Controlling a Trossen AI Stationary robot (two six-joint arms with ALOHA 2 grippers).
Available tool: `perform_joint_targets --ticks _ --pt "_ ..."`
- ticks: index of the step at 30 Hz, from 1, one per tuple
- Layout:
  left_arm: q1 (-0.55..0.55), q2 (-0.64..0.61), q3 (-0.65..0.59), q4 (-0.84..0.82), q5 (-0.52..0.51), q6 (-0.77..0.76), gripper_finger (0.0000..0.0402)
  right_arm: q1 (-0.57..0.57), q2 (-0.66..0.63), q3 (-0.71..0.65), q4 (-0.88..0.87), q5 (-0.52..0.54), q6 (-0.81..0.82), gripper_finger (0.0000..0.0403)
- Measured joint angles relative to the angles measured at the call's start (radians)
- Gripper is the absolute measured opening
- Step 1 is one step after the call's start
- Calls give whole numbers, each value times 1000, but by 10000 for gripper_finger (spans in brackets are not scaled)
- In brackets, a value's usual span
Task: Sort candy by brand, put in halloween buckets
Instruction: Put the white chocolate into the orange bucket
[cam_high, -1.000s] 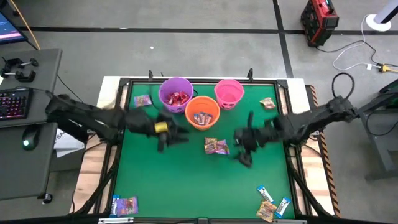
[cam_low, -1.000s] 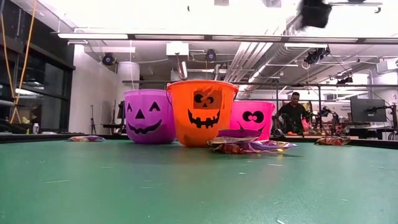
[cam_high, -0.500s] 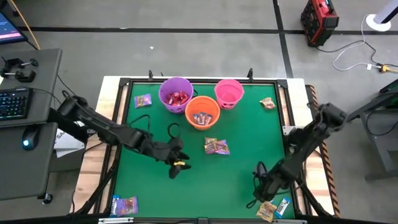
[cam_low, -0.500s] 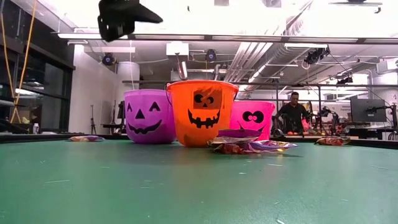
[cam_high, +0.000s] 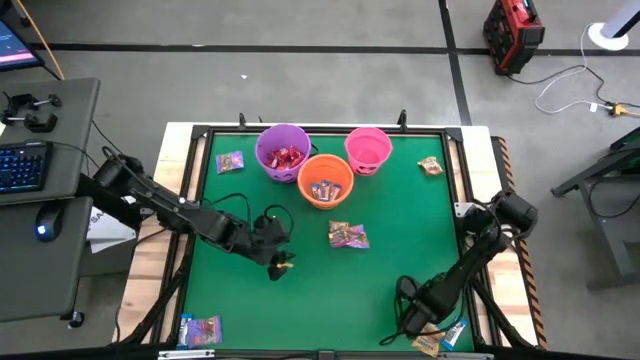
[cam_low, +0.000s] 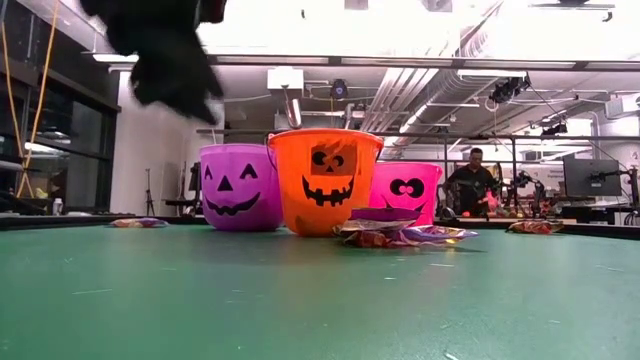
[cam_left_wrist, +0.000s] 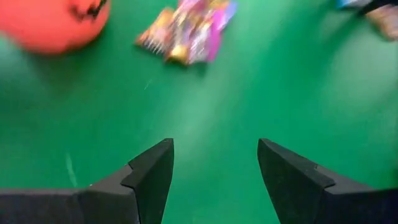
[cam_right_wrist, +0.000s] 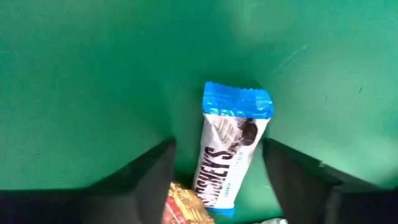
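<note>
Here your right gripper (cam_right_wrist: 214, 180), fingers spread and empty, straddles a blue-and-white candy bar (cam_right_wrist: 229, 152) lying lengthwise between them, blue end pointing away; your left gripper (cam_left_wrist: 214, 177) hangs open, empty.

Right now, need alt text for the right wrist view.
A blue-and-white Hershey's candy bar lies on the green table, between the open fingers of the right hand. A gold-wrapped candy overlaps its near end.
</note>
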Motion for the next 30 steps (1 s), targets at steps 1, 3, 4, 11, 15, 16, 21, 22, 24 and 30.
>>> perform_joint_targets --ticks 1,3,4,11,15,16,21,22,24,30 --pt "-6 1 -30 18 -7 -24 220 -2 3 7 -9 0 3 221" --pt "-16 1 -91 71 -4 -85 220 -6 6 20 -31 1 4 165" --pt "-21 1 -123 100 3 -115 220 -7 7 29 -57 10 2 131" --pt "-80 1 -299 189 -28 -287 220 -70 -19 136 -327 113 -108 32" --pt "-95 1 -400 199 -109 -445 220 -155 -82 219 -547 278 -156 22" --pt "-95 -1 -420 220 -123 -490 220 -180 -103 239 -579 349 -157 14" --pt "-106 -3 -472 311 -148 -570 220 -324 -219 285 -522 784 -191 11" --pt "-110 -3 -473 324 -153 -560 220 -358 -242 280 -471 857 -226 12" --pt "-115 -1 -475 362 -165 -538 220 -437 -280 265 -342 951 -325 11" --pt "-114 2 -476 420 -154 -524 220 -659 -293 257 174 937 -830 11"
